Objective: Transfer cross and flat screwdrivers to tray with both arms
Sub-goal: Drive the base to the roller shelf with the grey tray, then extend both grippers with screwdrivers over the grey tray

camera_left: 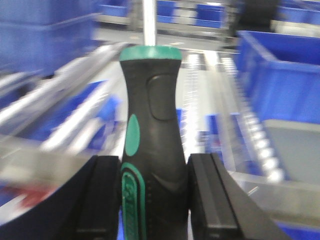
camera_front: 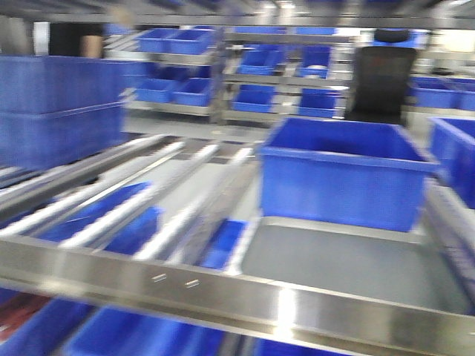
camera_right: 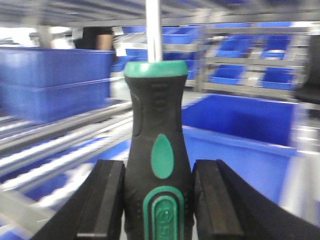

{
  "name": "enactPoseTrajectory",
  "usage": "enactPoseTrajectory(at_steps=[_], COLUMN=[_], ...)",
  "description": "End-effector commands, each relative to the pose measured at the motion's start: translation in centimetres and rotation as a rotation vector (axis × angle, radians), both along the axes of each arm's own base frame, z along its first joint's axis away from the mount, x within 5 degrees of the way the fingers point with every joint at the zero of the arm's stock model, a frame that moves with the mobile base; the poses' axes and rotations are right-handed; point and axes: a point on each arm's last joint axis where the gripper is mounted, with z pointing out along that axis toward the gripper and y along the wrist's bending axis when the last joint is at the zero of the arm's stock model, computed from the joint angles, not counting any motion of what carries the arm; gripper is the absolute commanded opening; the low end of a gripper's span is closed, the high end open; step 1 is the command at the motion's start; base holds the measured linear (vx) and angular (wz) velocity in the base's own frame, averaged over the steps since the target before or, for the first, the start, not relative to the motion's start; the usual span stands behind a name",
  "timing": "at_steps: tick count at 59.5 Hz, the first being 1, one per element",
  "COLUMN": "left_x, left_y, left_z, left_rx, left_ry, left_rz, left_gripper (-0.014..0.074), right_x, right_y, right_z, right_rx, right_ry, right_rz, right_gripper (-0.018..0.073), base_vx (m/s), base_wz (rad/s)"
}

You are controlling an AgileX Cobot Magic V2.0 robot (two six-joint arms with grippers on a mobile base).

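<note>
**Front view (blurred).** One large rectangular grey metal tray (camera_front: 349, 271) with a low rim lies at lower right on the steel roller rack (camera_front: 148, 215). One big blue plastic bin (camera_front: 341, 174) stands just behind it. Two more blue bins sit stacked at far left (camera_front: 59, 111).

**Left wrist view.** One first screwdriver (camera_left: 152, 130), with a black-and-green rubbery handle and a thin silver steel shaft. The left end effector (camera_left: 155, 200) is clenched on it. Two black pads (camera_left: 102, 200) press the handle's sides, and the handle stands upright between them. The shaft runs off the top edge, so I cannot tell the tip type. A corner of the tray (camera_left: 295, 155) shows beyond and to the right, well apart from the end effector, with the bin (camera_left: 280, 75) behind it.

**Right wrist view.** One second screwdriver (camera_right: 160, 145) of the same make. The right end effector (camera_right: 159, 200) grips its handle between two black pads (camera_right: 107, 200). It is upright, with the shaft leaving the frame at the top and the tip unseen. The blue bin (camera_right: 240, 135) lies beyond, to the right.
</note>
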Motion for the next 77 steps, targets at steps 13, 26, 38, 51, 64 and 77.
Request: enactPoseTrajectory(at_steps=[13, 26, 38, 51, 64, 77], left_x=[-0.31, -0.31, -0.31, -0.31, -0.31, -0.32], left_y=[0.01, 0.01, 0.01, 0.01, 0.01, 0.01], left_z=[1.85, 1.85, 1.84, 1.84, 1.84, 1.84], left_rx=[-0.033, -0.033, -0.033, -0.033, -0.033, -0.033], left_ry=[-0.129, -0.129, -0.128, -0.128, -0.127, -0.128], left_rz=[0.008, 0.008, 0.007, 0.007, 0.007, 0.007], left_gripper=[0.0, 0.0, 0.0, 0.0, 0.0, 0.0], right_x=[-0.54, -0.54, -0.54, -0.54, -0.54, -0.54], right_y=[-0.24, -0.24, -0.24, -0.24, -0.24, -0.24], right_z=[1.91, 1.91, 1.91, 1.91, 1.92, 1.91], right_rx=[0.026, 0.026, 0.027, 0.027, 0.026, 0.026], right_ry=[-0.131, -0.131, -0.131, -0.131, -0.132, -0.131], right_rz=[-0.018, -0.018, -0.017, -0.017, -0.018, -0.017], right_gripper=[-0.0008, -0.0008, -0.0008, -0.0008, -0.0008, -0.0008], base_vx=[0.22, 0.14, 0.06, 0.04, 0.0, 0.0], base_wz=[-0.74, -0.42, -0.01, 0.06, -0.01, 0.0])
